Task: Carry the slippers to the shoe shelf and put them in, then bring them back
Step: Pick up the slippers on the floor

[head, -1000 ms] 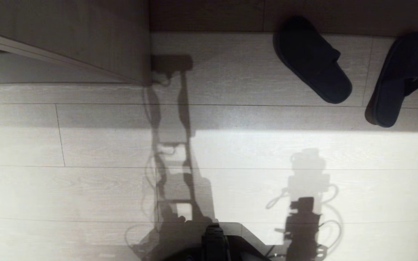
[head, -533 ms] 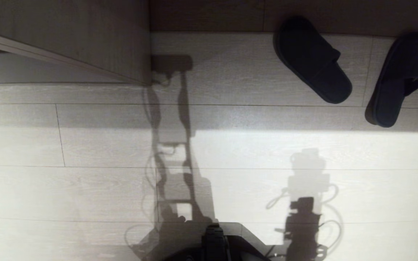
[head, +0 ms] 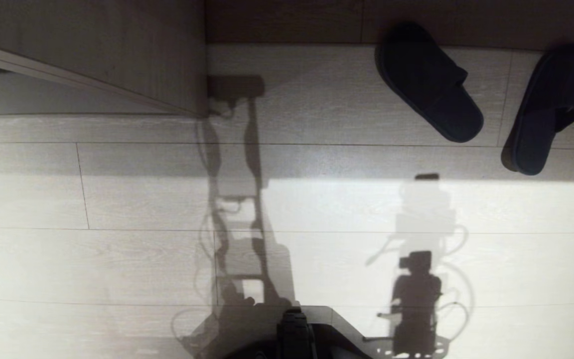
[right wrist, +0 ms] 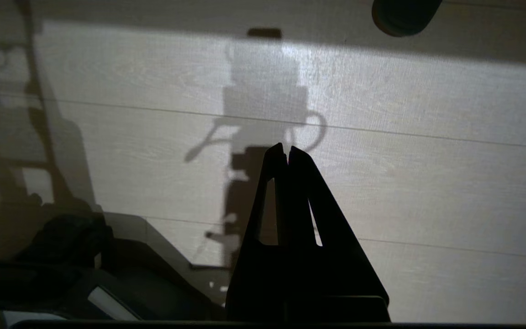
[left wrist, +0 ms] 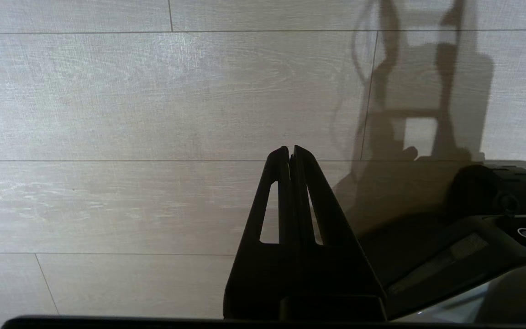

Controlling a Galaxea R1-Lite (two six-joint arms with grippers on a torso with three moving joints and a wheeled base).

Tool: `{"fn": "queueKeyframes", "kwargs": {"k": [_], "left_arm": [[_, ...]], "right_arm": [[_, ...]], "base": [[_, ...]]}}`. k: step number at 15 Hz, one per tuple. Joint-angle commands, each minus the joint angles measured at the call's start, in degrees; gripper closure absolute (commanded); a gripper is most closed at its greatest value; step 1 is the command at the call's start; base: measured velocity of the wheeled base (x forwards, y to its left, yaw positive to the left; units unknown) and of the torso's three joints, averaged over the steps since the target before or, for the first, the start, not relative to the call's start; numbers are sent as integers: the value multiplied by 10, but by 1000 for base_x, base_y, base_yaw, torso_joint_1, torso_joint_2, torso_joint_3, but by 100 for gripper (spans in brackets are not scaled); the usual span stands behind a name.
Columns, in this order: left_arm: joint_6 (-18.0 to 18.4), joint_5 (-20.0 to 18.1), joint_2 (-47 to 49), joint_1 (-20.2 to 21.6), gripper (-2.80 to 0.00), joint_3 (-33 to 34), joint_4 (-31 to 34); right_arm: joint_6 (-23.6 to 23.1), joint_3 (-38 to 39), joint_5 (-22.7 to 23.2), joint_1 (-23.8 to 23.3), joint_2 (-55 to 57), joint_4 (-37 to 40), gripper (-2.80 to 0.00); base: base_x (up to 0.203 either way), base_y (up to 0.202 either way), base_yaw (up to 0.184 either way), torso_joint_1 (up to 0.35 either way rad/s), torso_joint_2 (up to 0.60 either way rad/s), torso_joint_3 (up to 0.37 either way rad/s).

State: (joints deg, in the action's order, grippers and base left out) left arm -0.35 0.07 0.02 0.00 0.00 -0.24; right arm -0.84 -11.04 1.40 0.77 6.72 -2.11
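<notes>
A: How are the pincers?
B: The right gripper [right wrist: 286,153] has its fingers pressed together on nothing, above bare floor [head: 142,199]. The left gripper [left wrist: 289,153] is the same, parked by the base.
A: The slippers [head: 429,82]?
B: On the floor ahead, to the right, well apart from both grippers, probably waiting for pickup. I cannot identify the shelf. I read no writing.

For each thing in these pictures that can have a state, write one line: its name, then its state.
left slipper: lying on the floor, not held.
right slipper: on the floor, apart from the other, lying flat.
left gripper: shut, empty, over bare floor.
right gripper: shut, empty, over bare floor.
</notes>
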Motion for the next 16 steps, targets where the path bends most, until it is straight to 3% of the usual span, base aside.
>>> {"fn": "queueKeyframes", "kwargs": {"k": [1, 9, 13, 16], "left_arm": [[0, 0, 0, 0, 0, 0, 0], [0, 0, 0, 0, 0, 0, 0], [0, 0, 0, 0, 0, 0, 0], [0, 0, 0, 0, 0, 0, 0]], "right_arm": [[-2, -20, 0, 0, 86, -26, 0], [-15, -21, -25, -26, 472, -235, 0], [82, -25, -35, -56, 613, -310, 0], [199, -56, -44, -87, 683, -330, 0]], "base": [[0, 0, 0, 0, 0, 0], [0, 0, 0, 0, 0, 0], [0, 0, 0, 0, 0, 0], [0, 0, 0, 0, 0, 0]]}}
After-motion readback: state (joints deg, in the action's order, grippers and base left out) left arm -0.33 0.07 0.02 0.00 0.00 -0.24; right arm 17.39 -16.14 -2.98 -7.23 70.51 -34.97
